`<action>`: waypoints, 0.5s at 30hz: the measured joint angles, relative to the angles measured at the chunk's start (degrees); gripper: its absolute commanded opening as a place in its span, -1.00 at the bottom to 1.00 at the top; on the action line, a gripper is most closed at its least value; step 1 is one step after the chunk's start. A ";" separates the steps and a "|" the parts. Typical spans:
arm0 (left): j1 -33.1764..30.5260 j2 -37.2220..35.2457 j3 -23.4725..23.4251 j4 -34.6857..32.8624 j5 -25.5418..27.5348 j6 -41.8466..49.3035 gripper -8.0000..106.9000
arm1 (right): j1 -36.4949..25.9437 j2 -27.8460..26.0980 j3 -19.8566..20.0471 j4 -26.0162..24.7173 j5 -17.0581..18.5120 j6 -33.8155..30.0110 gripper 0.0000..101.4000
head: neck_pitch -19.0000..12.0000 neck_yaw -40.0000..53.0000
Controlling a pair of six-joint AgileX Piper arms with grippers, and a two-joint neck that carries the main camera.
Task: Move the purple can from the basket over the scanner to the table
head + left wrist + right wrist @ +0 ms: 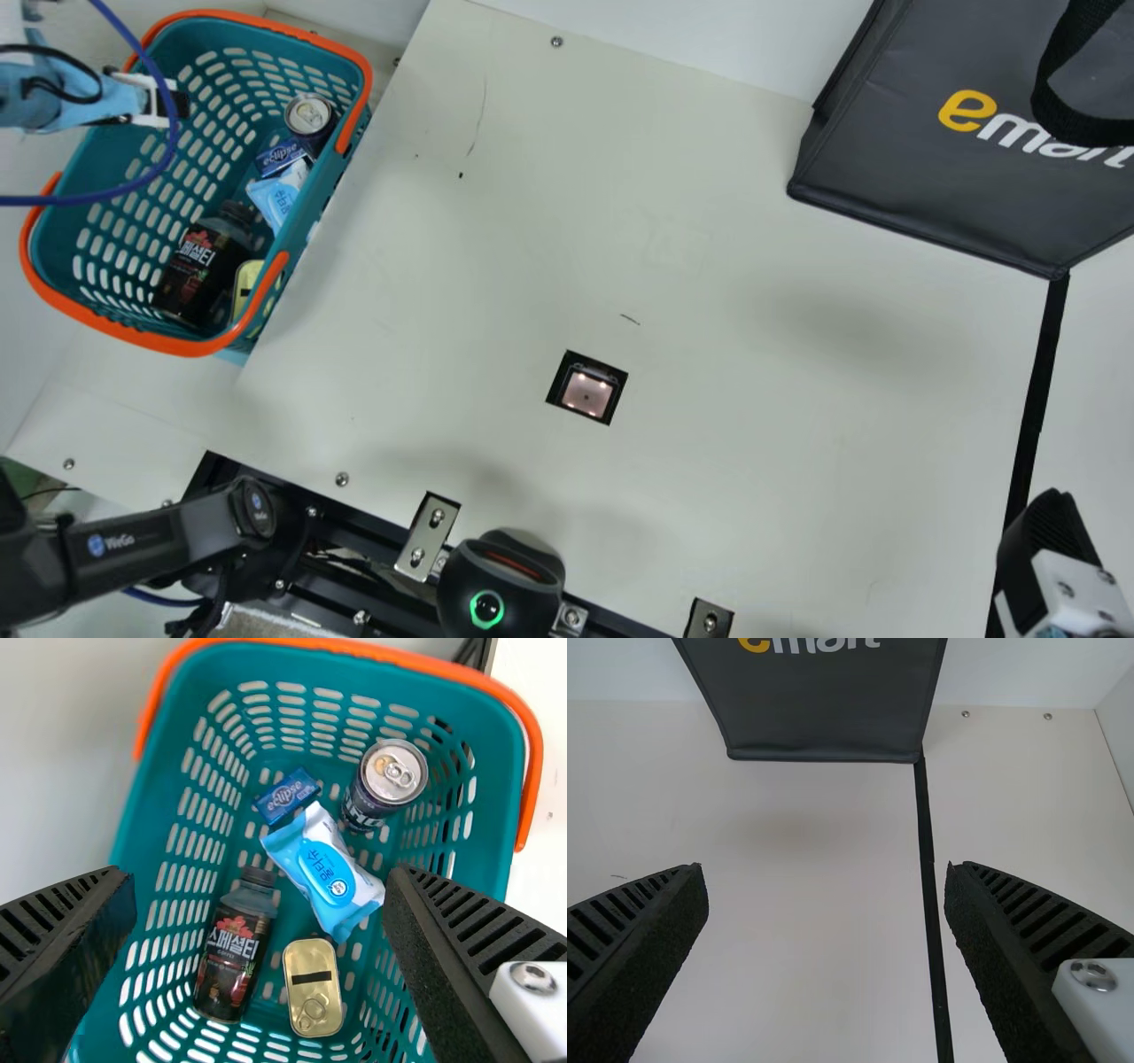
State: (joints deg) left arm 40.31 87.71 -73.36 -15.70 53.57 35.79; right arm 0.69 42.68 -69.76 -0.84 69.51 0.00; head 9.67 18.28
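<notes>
Purple metal with a silver lid marks the can (pixel 384 785), standing lid up inside the teal plastic basket (pixel 496 753), near the far corner on the side toward the table (pixel 753 443). Ribbed black fingers of the left gripper (pixel 260 875) are parted wide above the basket, holding nothing; the right gripper (pixel 824 866), by the table's right edge, is likewise spread and unladen.

The can should prove stiff but thin-skinned, moderately heavy if full, and slick enough to turn under a light pinch. Its straight sides, just below the shoulder, look the best hold, with one finger eased between metal and perforated basket wall. Too hard a squeeze could dent it.

Close by its base lies a crinkled, soft blue-and-white packet (pixel 323 868), liable to snag, beside a small blue box (pixel 286 796) with crisp edges. A round-shouldered dark bottle (pixel 235 948) and a flat golden tin (pixel 313 988) rest toward the near end.
</notes>
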 measured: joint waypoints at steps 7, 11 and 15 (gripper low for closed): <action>-1.50 5.92 -0.08 -0.82 -2.17 2.12 0.71 | 0.00 0.00 0.00 0.00 0.07 0.00 0.87 | 0.00 0.00; -2.18 8.67 -0.08 -0.80 -3.27 3.19 0.71 | 0.00 0.00 0.00 0.00 0.07 0.00 0.87 | 0.00 0.00; -2.68 11.05 0.03 -0.89 -4.30 4.27 0.71 | 0.00 0.00 0.00 0.00 0.07 0.00 0.87 | -0.09 -0.09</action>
State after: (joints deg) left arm 37.63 98.76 -73.33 -16.59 49.26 40.07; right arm 0.69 42.68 -69.76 -0.84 69.58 0.00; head 9.58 18.19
